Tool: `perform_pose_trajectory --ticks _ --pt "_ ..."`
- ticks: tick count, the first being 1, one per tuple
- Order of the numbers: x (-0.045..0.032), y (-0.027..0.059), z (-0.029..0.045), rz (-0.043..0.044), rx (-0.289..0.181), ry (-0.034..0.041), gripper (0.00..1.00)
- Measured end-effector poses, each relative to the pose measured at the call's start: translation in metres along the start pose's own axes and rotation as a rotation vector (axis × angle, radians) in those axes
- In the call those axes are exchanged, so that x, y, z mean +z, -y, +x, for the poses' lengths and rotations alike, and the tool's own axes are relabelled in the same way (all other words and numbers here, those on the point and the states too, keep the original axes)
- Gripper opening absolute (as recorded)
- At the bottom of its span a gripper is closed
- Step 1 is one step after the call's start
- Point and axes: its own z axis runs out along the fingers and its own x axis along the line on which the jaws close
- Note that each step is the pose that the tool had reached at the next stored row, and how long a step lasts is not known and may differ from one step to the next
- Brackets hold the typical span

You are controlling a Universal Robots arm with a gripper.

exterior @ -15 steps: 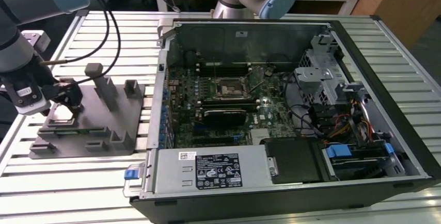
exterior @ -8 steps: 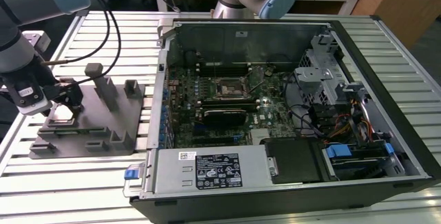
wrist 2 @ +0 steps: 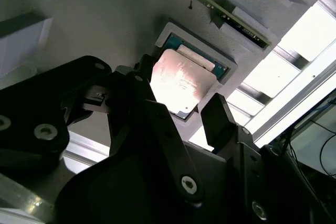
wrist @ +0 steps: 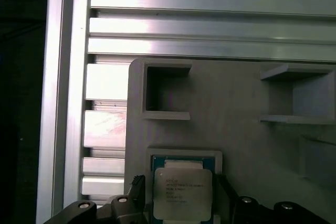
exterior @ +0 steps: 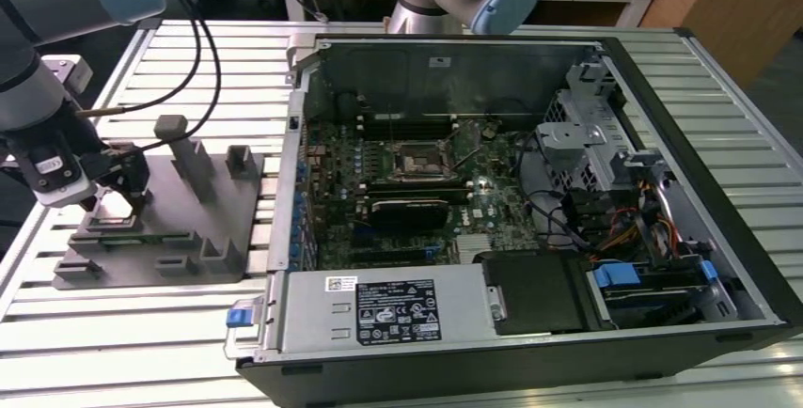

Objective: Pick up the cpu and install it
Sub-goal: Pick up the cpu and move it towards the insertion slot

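The cpu [wrist 2: 181, 83] [wrist: 182, 192] lay flat, silvery top up, in a shallow square recess of the grey fixture block [wrist: 236, 108], as seen in both wrist views. The jaws stood apart, one on each side of it. The block sat on the slatted counter [exterior: 138, 342], just beside the open computer case [exterior: 439, 70], towards the exterior view's left.
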Motion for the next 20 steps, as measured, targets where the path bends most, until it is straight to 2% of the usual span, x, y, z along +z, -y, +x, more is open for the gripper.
perform_pose_trajectory --ticks 4,7,9,16,17,20 --pt "0.0000 -0.0001 0.0001 0.0092 -0.002 0.0075 0.64" --pt "0.0000 -0.0001 0.0006 0.0118 -0.003 0.0160 0.64" --pt "0.0003 -0.0001 0.0008 0.0117 -0.003 0.0186 0.64" --pt "0.0005 -0.0001 0.0017 0.0120 -0.003 0.0215 0.62" --pt "0.0005 -0.0001 0.0017 0.0119 -0.003 0.0216 0.56" --pt "0.0006 -0.0001 0.0017 0.0119 -0.003 0.0218 0.54"
